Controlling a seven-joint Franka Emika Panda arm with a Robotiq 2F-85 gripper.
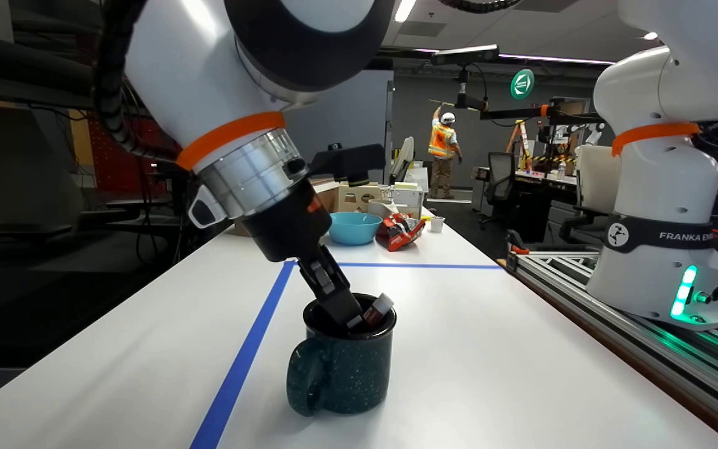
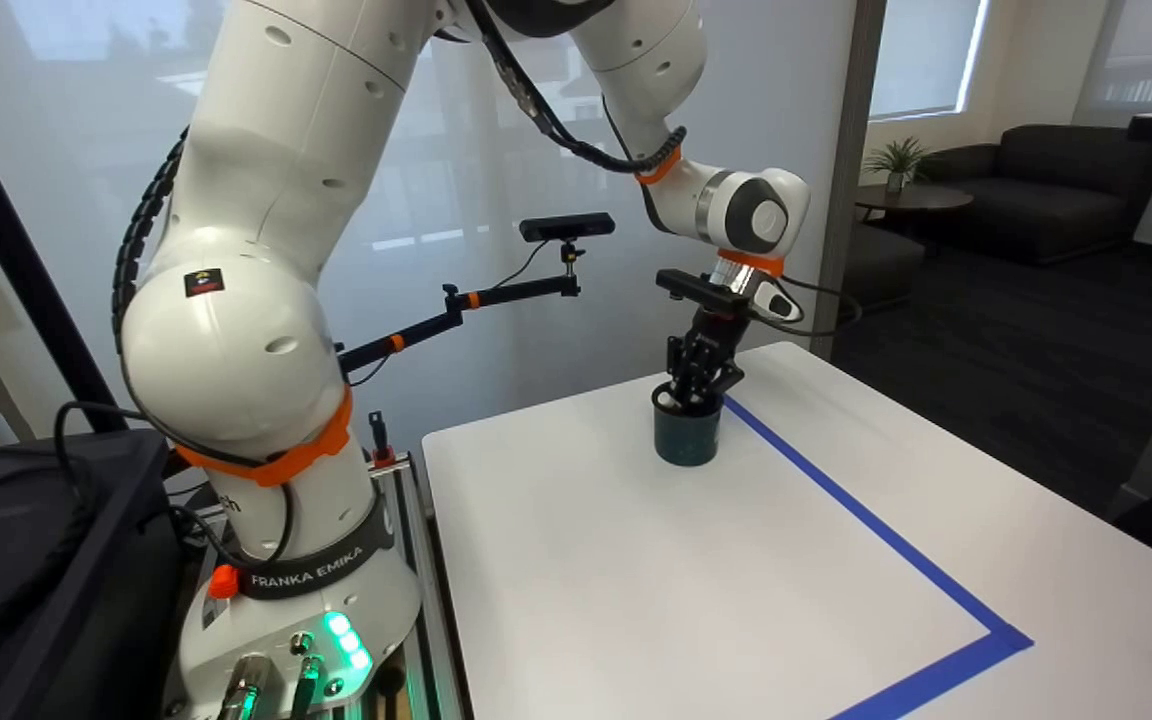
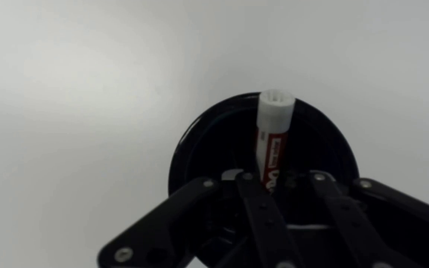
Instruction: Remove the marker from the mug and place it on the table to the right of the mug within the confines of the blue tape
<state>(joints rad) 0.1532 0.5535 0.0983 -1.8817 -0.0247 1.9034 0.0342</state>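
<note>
The marker (image 3: 274, 119) is tilted in the mug (image 1: 362, 374), into which the gripper (image 3: 283, 178) is dipped, but whether its jaws are closed on the marker cannot be told, so the reach alone is judged done, with removal and placing within the tape (image 2: 878, 528) left.

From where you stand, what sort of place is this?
Likely a robotics lab in an office space: a Franka robot arm, a white table marked with blue tape, and an office chair beyond.

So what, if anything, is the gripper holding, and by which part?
Cannot be told: the gripper flanks the red-and-white marker inside the speckled mug, but any contact is too dark to see.
</note>
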